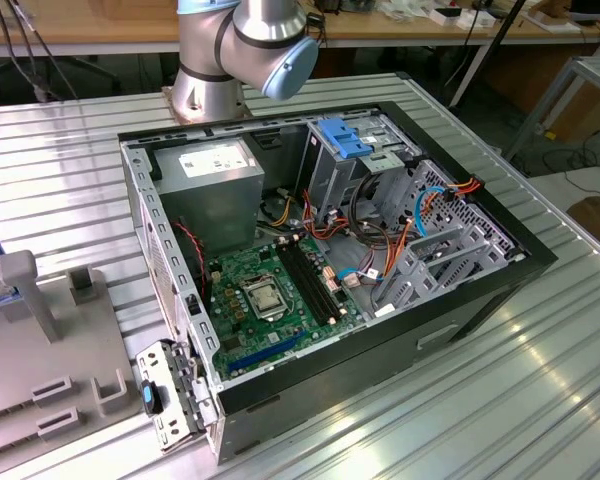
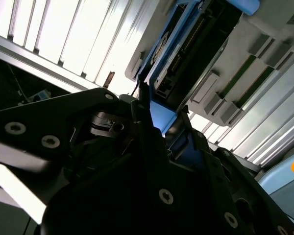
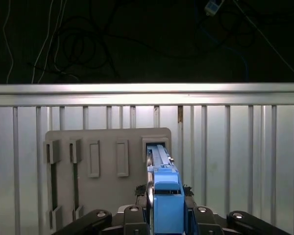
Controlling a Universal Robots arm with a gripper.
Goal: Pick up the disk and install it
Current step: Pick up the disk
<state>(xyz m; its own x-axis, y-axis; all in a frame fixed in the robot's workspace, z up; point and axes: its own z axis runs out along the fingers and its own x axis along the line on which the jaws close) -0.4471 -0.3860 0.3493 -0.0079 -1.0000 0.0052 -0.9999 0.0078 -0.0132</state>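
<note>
1. On the grey holder plate [image 3: 108, 196], a flat matte slab with rectangular slots and raised blocks, the disk [image 3: 159, 156] stands on edge in the slot at one end of the plate's row of slots.
2. Edge-on in the first wrist view, the disk is a thin silver-grey metal slab capped by a smooth blue plastic rail. In the second wrist view the disk [image 2: 179, 49] shows as a long dark-and-silver edge bordered with blue.
3. Over the plate, the gripper [image 3: 165, 191] pinches the disk. Its black fingers [image 3: 143, 192] press against both sides of the blue rail (no gap shows on either side).
4. In the second wrist view the gripper [image 2: 164, 115] is angular black metal dotted with round screw heads, with the blue plastic wedged between its fingers.
5. Under the plate lies the table [image 3: 235, 147], bright ribbed aluminium with straight parallel grooves.
6. In the exterior view the plate [image 1: 40, 340] lies at the exterior view's left. Near it, toward the exterior view's right, sits an open computer case [image 1: 540, 250], a black-rimmed box of perforated grey sheet metal.
7. Inside the case are a green motherboard [image 1: 270, 300], a grey power-supply box [image 1: 215, 165], a ridged blue latch [image 1: 345, 138] and tangled cables [image 1: 380, 250] in orange, blue and black.
8. Beyond the case, at the top of the exterior view, stands the arm [image 1: 250, 40], with rounded silver and pale-blue joints.
</note>
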